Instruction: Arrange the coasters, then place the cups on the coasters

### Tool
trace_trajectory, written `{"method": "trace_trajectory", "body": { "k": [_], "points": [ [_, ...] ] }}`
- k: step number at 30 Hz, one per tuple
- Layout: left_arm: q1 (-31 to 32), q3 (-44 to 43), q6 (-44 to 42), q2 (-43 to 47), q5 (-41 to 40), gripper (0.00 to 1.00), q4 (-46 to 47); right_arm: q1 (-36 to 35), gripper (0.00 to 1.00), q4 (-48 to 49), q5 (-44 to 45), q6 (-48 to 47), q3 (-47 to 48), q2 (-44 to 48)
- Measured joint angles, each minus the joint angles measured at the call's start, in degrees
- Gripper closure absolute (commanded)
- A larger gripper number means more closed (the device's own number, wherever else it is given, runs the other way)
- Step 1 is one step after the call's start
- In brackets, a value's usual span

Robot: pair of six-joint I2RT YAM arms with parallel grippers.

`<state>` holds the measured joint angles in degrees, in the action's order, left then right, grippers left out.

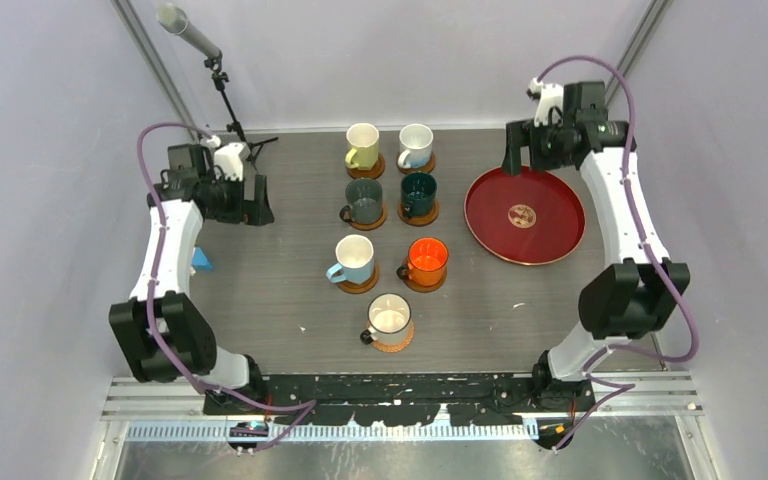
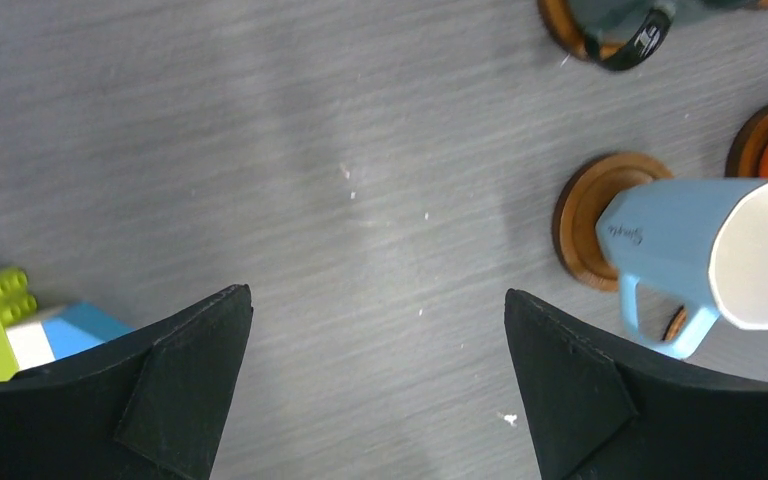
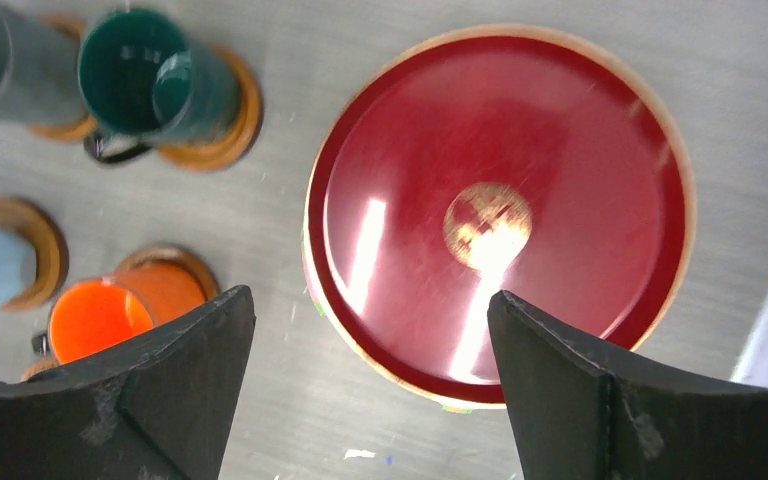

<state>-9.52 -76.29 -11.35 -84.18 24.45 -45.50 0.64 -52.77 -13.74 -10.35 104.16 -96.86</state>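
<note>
Top view, progress: I judge the task done or all but done. Seven cups each stand on their own coaster, and no coaster is bare.
Top view, cups: they cluster left of the red tray [image 1: 560, 215], well apart from it. They are the yellow cup [image 1: 362, 146], white cup [image 1: 415, 145], grey-teal cup [image 1: 364, 200], dark green cup [image 1: 419, 194], light-blue cup [image 1: 354, 258], orange cup [image 1: 427, 261] and cream cup [image 1: 390, 317].
Top view, coasters: wooden coasters [image 1: 360, 288] sit under six cups. The woven coaster [image 1: 400, 346] is under the cream cup, the one farthest from the tray's back edge.
Top view, left end effector [image 1: 257, 203]: released and empty, far left of the tray beyond the cups.
Top view, right end effector [image 1: 512, 160]: released and empty, above the tray's back-left rim.
Top view, writing: none readable.
Left wrist, end effector: fingers spread wide over bare bench [image 2: 260, 150], grasping nothing.
Left wrist, cups: the light-blue cup sits on its wooden coaster. The orange and grey-teal cups are cut off at the frame edges.
Left wrist, writing: small script on the light-blue cup's wall and a white mark on the grey-teal cup's dark handle, both too small to read.
Left wrist, other: toy bricks [image 2: 0, 310] lie beside the left finger.
Right wrist, end effector: fingers apart, nothing between them, over the tray's near rim.
Right wrist, writing: a gold round emblem [image 3: 488, 222] at the tray's centre, with no legible letters.
</note>
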Motion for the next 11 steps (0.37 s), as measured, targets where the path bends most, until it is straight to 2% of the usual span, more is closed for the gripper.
{"method": "trace_trajectory", "body": {
  "k": [7, 11],
  "points": [
    [-1.0, 10.8, -1.1, 6.0, -1.1, 0.0, 1.4, 2.1, 0.09, 3.9, -3.5, -0.1, -24.2, 6.5],
    [-1.0, 13.1, -1.0, 6.1, -1.1, 0.0, 1.9, 3.7, 0.09, 5.1, -4.7, -0.1, -29.9, 6.5]
  ]
}}
